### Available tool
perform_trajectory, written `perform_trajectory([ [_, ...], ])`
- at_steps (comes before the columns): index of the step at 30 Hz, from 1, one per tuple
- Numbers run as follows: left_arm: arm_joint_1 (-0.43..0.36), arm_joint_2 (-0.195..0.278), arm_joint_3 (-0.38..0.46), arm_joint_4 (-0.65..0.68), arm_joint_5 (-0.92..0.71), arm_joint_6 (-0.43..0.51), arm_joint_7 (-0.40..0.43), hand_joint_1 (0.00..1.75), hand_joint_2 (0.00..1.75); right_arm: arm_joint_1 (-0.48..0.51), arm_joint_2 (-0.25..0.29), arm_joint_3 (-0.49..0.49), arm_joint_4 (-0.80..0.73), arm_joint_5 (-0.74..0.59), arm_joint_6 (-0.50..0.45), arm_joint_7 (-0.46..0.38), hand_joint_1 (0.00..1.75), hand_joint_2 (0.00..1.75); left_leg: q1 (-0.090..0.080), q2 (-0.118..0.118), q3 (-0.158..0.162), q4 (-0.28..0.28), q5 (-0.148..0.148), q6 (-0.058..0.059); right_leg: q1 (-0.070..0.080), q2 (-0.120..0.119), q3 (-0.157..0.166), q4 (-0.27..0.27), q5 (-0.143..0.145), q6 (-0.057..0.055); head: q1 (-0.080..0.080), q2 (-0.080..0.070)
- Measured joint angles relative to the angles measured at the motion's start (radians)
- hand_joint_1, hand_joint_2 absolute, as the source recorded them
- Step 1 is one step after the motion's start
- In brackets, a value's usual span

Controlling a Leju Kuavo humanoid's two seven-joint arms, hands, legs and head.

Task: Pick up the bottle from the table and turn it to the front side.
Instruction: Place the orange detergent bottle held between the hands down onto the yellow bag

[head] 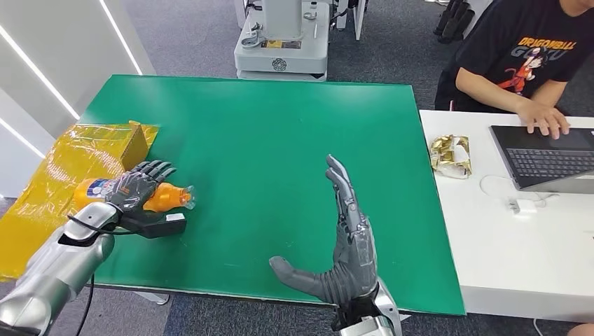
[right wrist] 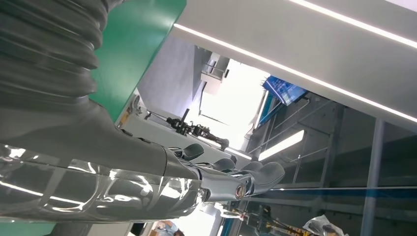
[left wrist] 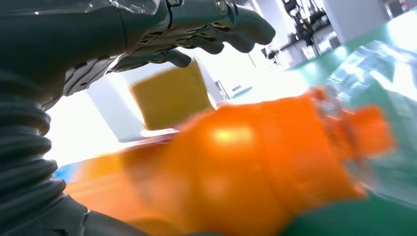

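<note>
Left hand [head: 133, 190] grips lying orange plastic bottle [head: 165, 197] at green table [head: 280, 140] edge; right hand [head: 347, 245] empty, fingers spread.

My right hand [right wrist: 162, 182] stretches out flat, its fingers [right wrist: 255, 179] straight and together, holding nothing. The green table [right wrist: 133, 54] lies behind my wrist, with ceiling light strips [right wrist: 295, 73] beyond the fingertips.

Green table [head: 280, 140] across centre of frame, orange bottle [head: 165, 197] lying at left edge, yellow box [head: 133, 143] upper left.
</note>
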Motion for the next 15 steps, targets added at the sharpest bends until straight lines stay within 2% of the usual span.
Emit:
perform_trajectory([
  [6, 0.094, 0.054, 0.071, -0.156, 0.042, 0.005, 0.005, 0.0, 1.75, 0.004, 0.0, 0.0, 0.0, -0.003, -0.007, -0.002, 0.0, 1.75, 0.0, 0.001, 0.0, 0.0, 0.0, 0.0, 0.0, 0.001, 0.0, 0.0, 0.0, 0.0, 0.0, 0.0],
  [11, 0.222, 0.096, 0.158, -0.343, 0.089, -0.102, -0.009, 0.0, 1.75, 0.008, 0.0, -0.002, -0.001, -0.007, -0.012, 0.0, 0.0, 1.75, 0.0, 0.002, 0.0, 0.0, -0.001, -0.001, 0.0, 0.002, -0.002, 0.0, 0.0, 0.0, 0.0, 0.0],
  [15, 0.275, 0.115, 0.199, -0.429, 0.094, -0.123, -0.01, 0.0, 1.75, 0.009, 0.0, -0.005, -0.001, -0.008, -0.013, 0.0, 0.0, 1.75, 0.0, 0.001, -0.001, 0.0, -0.001, -0.001, 0.0, 0.001, -0.001, 0.0, -0.001, 0.0, 0.0, 0.0],
])
